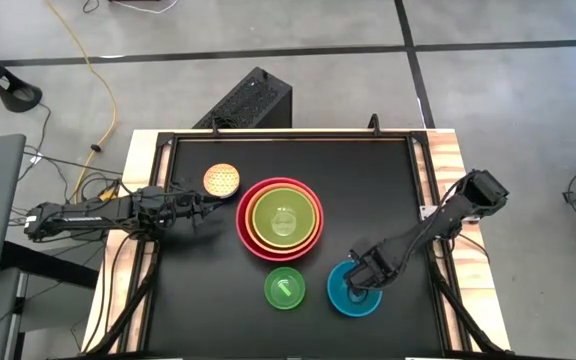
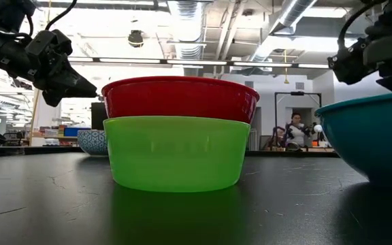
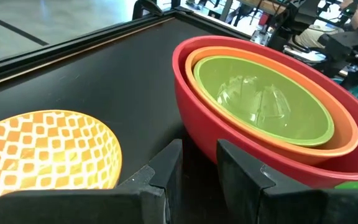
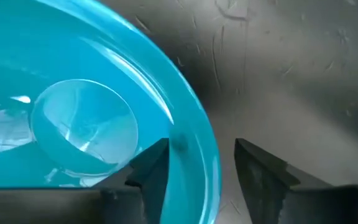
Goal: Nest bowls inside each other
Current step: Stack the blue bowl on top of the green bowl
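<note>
A red-pink bowl (image 1: 280, 218) stands mid-table with an orange bowl (image 3: 347, 134) and a lime green bowl (image 1: 284, 216) nested inside it. Nearer the front edge stand a small green bowl (image 1: 285, 288) and a blue bowl (image 1: 354, 290), each on its base. My right gripper (image 4: 201, 171) points down, open, astride the blue bowl's right rim (image 4: 205, 155), one finger inside and one outside, apparently clear of it. A small yellow patterned bowl (image 1: 221, 180) sits at the back left. My left gripper (image 3: 199, 171) hovers slightly open between it and the red-pink bowl.
The black tabletop has a raised frame (image 1: 288, 133) along its far edge and sides. Bare surface lies at the far right (image 1: 368, 180) and the front left (image 1: 198, 300). Cables and a dark box (image 1: 248, 100) lie on the floor beyond the table.
</note>
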You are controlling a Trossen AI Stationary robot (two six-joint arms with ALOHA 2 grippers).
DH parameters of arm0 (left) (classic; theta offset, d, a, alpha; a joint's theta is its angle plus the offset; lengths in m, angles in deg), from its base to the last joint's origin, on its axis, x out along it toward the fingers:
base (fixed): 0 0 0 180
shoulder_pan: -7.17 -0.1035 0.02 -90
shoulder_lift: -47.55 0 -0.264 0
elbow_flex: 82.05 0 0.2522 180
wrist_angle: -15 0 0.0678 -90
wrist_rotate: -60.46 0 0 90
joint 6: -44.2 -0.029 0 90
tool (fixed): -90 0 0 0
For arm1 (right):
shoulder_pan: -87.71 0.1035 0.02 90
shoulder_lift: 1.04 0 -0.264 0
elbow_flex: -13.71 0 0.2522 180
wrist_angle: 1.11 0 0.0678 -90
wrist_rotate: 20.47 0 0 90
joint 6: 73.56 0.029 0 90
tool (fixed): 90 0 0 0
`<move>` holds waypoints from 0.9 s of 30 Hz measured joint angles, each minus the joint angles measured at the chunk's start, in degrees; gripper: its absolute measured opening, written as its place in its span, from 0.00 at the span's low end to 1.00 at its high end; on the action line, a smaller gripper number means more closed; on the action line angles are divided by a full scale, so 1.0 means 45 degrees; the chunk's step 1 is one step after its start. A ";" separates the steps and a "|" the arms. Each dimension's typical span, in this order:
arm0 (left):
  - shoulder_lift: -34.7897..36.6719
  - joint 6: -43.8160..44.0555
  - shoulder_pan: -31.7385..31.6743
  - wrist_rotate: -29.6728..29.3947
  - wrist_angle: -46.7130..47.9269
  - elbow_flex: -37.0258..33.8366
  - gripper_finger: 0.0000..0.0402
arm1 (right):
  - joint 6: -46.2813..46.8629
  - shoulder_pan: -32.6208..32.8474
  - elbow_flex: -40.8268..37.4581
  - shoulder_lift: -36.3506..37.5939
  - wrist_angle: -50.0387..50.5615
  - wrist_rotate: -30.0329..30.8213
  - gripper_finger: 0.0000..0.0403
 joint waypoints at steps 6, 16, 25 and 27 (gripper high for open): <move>-0.0002 0.0005 0.0000 -0.0007 0.0008 0.0000 0.22 | -0.1037 -0.0350 -0.0105 0.0060 -0.0024 0.0038 0.22; 0.0000 0.0078 0.0000 0.0072 0.0003 0.0000 0.22 | -0.2040 -0.1151 0.1288 0.1907 0.0581 0.0091 0.05; 0.0000 0.0107 -0.0004 0.0076 0.0013 0.0000 0.22 | -0.5895 -0.2555 0.4486 0.2311 0.0486 0.2657 0.04; 0.0000 0.0108 0.0000 0.0081 0.0013 0.0000 0.22 | -0.6835 -0.3140 0.5133 0.1886 0.0431 0.3251 0.04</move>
